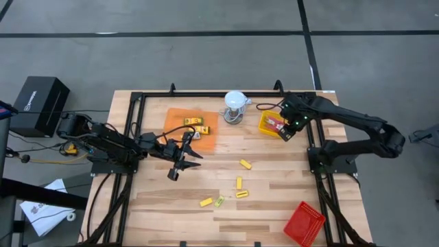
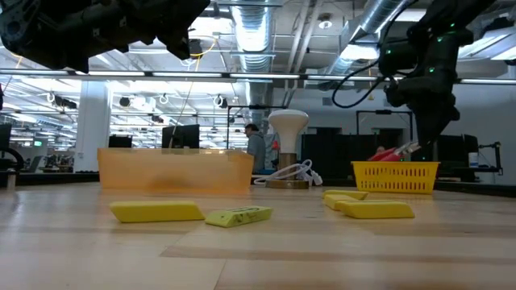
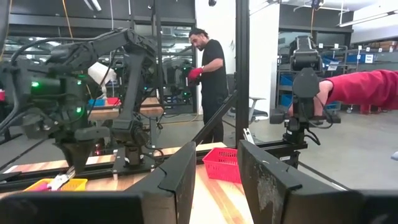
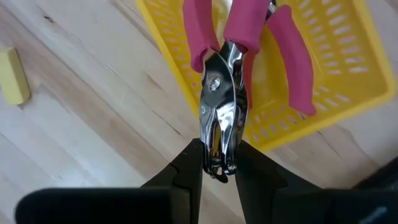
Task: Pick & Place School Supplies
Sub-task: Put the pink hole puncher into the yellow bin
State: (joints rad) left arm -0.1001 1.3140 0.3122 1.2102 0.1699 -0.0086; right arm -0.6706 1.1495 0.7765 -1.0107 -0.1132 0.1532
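My right gripper (image 4: pixel 217 163) (image 1: pixel 288 132) hovers at the yellow tray's (image 1: pixel 269 123) right rim, shut on a red-handled tool (image 4: pixel 233 37) with a shiny metal head. My left gripper (image 1: pixel 181 162) (image 3: pixel 216 152) hangs open and empty above the bare table, just in front of the orange tray (image 1: pixel 180 118). Two yellow packets with dark labels (image 1: pixel 195 124) lie flat in the orange tray. Several small yellow blocks (image 1: pixel 241 183) lie flat on the table's middle, seen close in the low view (image 2: pixel 157 212). My right gripper pinches the tool's metal head (image 4: pixel 219 140) between its two fingers, near the head's tip. The fingers come from above, nearly straight down, and lie across the tool. The red handles (image 4: pixel 292 62) point away from the fingers over the yellow tray's inside; whether they rest on it I cannot tell.
A white domed object (image 1: pixel 235 103) with a coiled cord stands at the far edge between the two trays. A red tray (image 1: pixel 303 223) sits tilted at the near right corner. A black frame edges the table. A person (image 3: pixel 208 68) stands in the room beyond.
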